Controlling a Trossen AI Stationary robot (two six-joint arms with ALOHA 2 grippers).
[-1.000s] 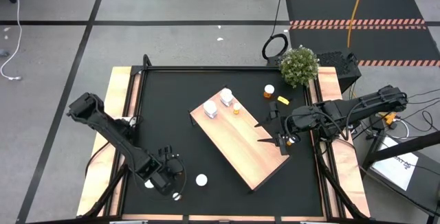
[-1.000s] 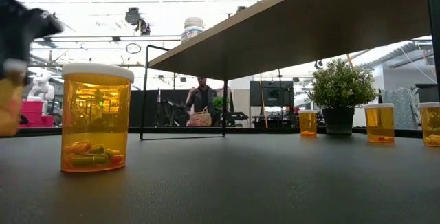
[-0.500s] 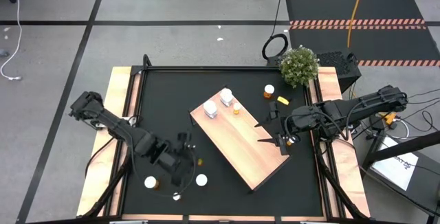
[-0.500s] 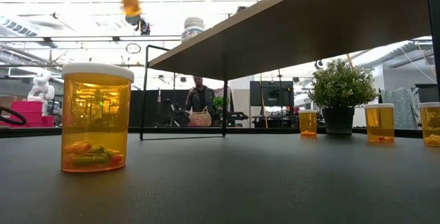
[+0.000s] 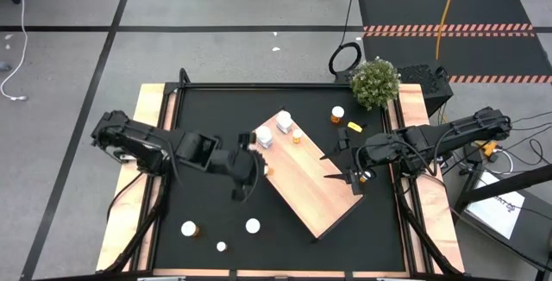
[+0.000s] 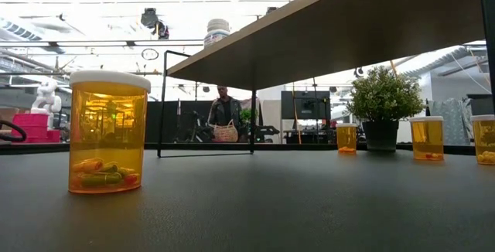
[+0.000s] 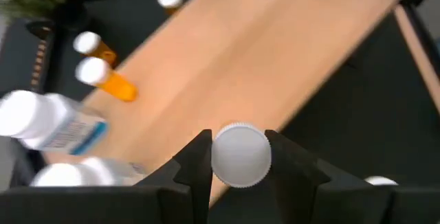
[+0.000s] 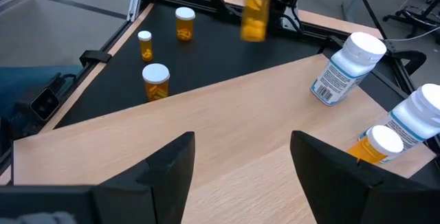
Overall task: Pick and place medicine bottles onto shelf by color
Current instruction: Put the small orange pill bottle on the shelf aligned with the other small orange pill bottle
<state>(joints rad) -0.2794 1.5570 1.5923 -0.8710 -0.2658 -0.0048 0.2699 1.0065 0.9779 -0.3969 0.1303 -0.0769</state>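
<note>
On white bottles (image 8: pixel 346 68), unreadable labels.

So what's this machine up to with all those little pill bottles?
It is sorting medicine bottles onto the wooden shelf. The left gripper holds an orange bottle by its white cap, in the air at the shelf's edge, close to two white bottles and a small orange one standing on it. The right gripper is open over the shelf's other side. More bottles wait on the black mat.
</note>
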